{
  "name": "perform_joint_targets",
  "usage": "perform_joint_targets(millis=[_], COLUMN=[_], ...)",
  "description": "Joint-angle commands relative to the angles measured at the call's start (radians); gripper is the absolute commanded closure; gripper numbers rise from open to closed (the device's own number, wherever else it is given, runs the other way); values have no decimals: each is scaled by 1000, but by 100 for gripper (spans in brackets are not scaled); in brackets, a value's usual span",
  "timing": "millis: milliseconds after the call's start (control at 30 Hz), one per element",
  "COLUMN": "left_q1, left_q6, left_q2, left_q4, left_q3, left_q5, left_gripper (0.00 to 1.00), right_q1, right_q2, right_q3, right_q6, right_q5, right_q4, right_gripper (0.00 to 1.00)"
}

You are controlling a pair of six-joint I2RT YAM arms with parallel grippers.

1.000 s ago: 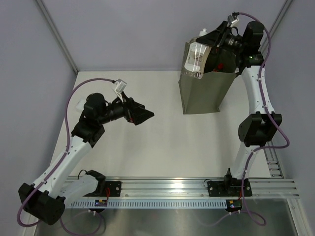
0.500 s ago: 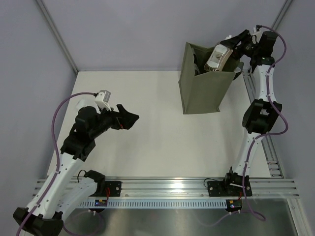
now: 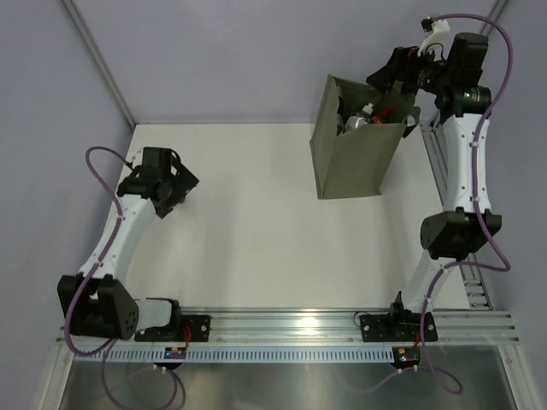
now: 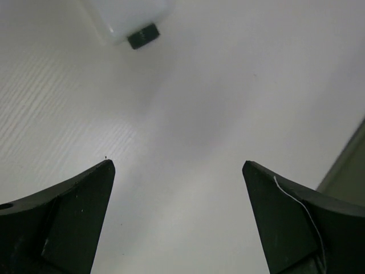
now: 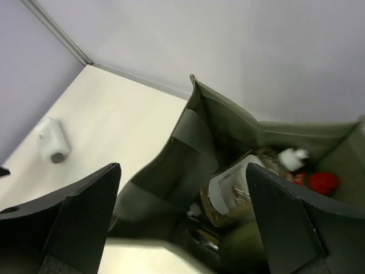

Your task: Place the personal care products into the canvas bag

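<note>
Right gripper (image 5: 182,167) spread, empty, over canvas bag (image 5: 188,131); pouch (image 5: 228,191) inside, spout upward.

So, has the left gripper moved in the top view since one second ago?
Yes. The left gripper has swung left, toward the table's left edge and farther from the canvas bag.

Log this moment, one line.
left end effector open | right end effector open above canvas bag | pouch in bag | white bottle on table
</note>
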State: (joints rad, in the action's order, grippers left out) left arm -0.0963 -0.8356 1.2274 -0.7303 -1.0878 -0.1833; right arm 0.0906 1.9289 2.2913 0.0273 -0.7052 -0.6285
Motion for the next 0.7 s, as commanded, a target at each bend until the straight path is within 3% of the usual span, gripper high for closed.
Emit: perform_joint_targets(millis=[0,133,367,667], left_q1=[65,147,210,228], left_q6=[-111,-112,-67,-10], left_q2=[188,388,682,935], left_q4=[-150,-210,-247,-258], left_q3=[-165,-305,-506,-747], left_q5=[-96,-130,-166,-196], left_gripper=[1,1,1,1], right_q1=[12,14,14,12], right_q2=[-183,-324,-620,-772], right_q3=[-27,-153,-525,-822], right_q6=[-225,-293,-328,-423], right_q5=[1,-36,-278,-404], right_q4=[-69,-120,-145,-226], right_gripper=[0,0,1,1])
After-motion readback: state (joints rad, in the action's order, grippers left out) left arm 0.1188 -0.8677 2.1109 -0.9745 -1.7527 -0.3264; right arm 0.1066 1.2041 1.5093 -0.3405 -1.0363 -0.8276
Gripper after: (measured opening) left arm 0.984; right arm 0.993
